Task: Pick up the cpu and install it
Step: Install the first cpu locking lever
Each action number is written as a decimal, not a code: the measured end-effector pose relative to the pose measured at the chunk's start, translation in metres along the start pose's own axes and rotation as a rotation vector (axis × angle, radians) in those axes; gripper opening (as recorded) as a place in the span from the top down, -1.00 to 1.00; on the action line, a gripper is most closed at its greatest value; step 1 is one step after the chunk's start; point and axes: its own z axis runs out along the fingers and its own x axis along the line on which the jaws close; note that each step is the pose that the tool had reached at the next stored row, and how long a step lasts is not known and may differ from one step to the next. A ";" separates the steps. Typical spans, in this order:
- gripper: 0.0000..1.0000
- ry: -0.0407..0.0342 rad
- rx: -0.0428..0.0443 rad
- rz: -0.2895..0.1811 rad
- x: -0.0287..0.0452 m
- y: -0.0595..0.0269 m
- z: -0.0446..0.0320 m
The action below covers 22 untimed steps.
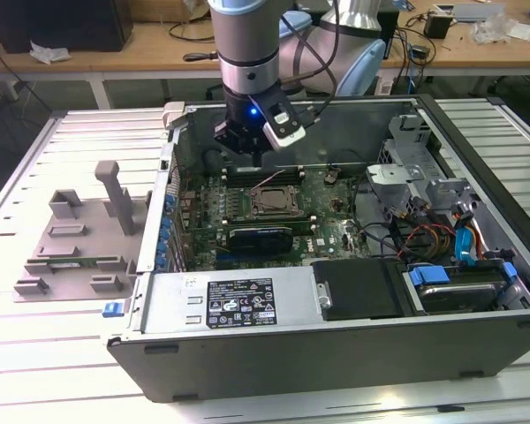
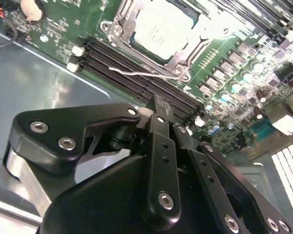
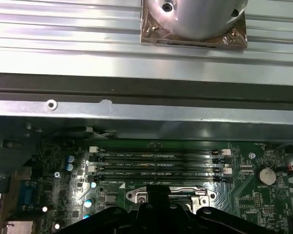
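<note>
Black claw (image 2: 157, 105) hangs over the 4 memory slots (image 2: 102, 53), gripping nothing we can see, its fingers closed. Just beyond those slots the cpu (image 2: 161, 27) lies silvery in the metal-framed socket (image 2: 116, 30), so we judge placing done and the claw clear of it. Farther off, a black label (image 1: 240, 303) on the case carries print we leave unread.

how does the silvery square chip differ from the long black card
The small silvery square cpu is pale metal; the long black rectangular expansion card is dark. The cpu is square and smaller; the card is elongated. Both sit on the green motherboard.
</note>
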 end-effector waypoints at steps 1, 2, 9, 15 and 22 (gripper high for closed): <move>0.79 -0.0085 0.0000 -0.002 0.0000 -0.0002 0.0007; 0.79 -0.0173 0.0004 -0.004 0.0001 -0.0005 0.0017; 0.79 -0.0314 0.0005 -0.007 -0.0024 -0.0048 0.0187; 0.79 -0.0314 0.0005 -0.007 -0.0085 -0.0062 0.0241; 0.79 -0.0376 0.0008 -0.009 -0.0102 -0.0074 0.0291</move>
